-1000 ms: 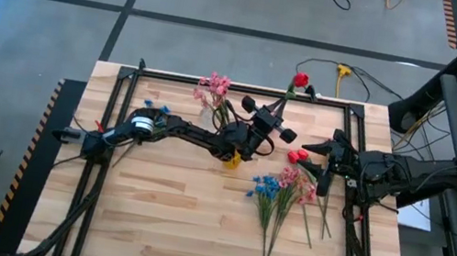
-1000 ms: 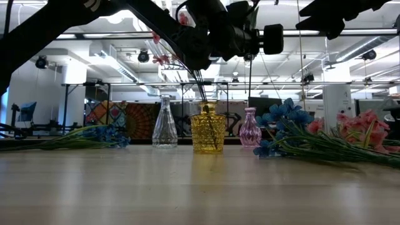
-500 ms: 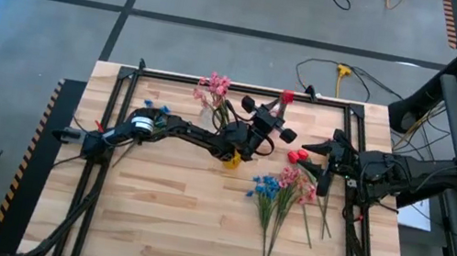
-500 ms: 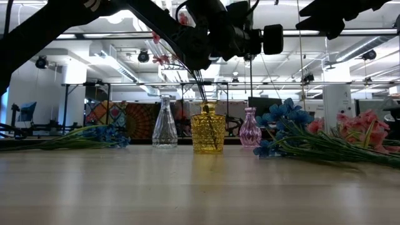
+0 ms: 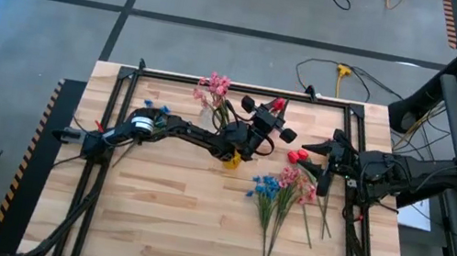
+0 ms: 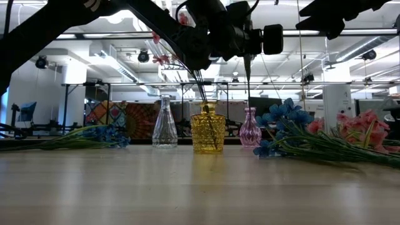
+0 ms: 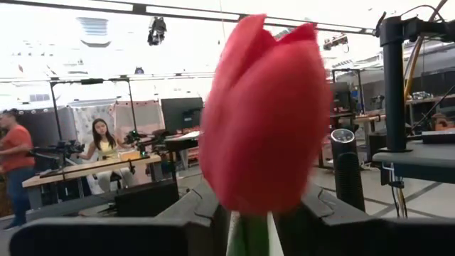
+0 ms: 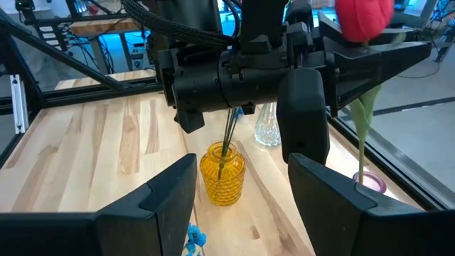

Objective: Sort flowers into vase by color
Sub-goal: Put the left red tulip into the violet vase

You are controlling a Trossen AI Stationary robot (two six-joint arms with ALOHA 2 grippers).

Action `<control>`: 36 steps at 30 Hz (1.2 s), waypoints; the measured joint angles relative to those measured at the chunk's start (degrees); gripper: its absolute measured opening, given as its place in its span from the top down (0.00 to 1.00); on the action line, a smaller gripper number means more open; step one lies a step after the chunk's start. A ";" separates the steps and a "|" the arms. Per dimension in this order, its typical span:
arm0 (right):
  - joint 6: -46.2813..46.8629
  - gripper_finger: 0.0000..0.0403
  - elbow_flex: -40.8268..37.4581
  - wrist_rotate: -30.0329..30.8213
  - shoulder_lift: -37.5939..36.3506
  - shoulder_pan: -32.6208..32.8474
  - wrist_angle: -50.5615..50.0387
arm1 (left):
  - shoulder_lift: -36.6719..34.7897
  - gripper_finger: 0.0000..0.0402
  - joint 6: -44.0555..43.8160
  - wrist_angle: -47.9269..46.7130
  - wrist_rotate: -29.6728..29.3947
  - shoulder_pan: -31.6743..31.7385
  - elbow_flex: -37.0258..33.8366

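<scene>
A red tulip [image 7: 266, 114] stands upright between the fingers of my left gripper [image 5: 276, 110], which is open and held high over the table's far middle. The tulip's stem [image 6: 248, 81] runs down into the small pink vase [image 6: 249, 128]. A yellow vase [image 6: 208, 128] beside it holds pink blossom sprays [image 5: 214, 88]. A clear vase [image 6: 165, 125] stands further left. My right gripper [image 5: 307, 157] waits open above the loose flowers at the right. My left gripper has the tulip's stem [image 7: 249, 235] between its two fingers, just below the bud. The fingers come at it about level, pointing to the table's far side and lying across the stem. The tulip stands upright, its lower end in the pink vase [image 8: 370, 183]. Whether the fingers touch the stem, I cannot tell.
A loose bunch of blue, pink and red flowers [image 5: 283, 193] lies on the table right of centre, stems toward the near edge. More blue flowers [image 6: 100, 134] lie at the far left by my left arm. A black frame [image 5: 217, 82] borders the table.
The red tulip has slid down between my left gripper's fingers. Its bud, which stood well above and beyond the fingers, has come down to them, and its stem reaches lower toward the pink vase. Both arms have kept still.
</scene>
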 joint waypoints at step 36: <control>-0.31 0.47 1.03 -0.02 -0.84 0.00 -0.46 | -0.23 0.59 4.98 -0.22 -6.69 -3.47 0.02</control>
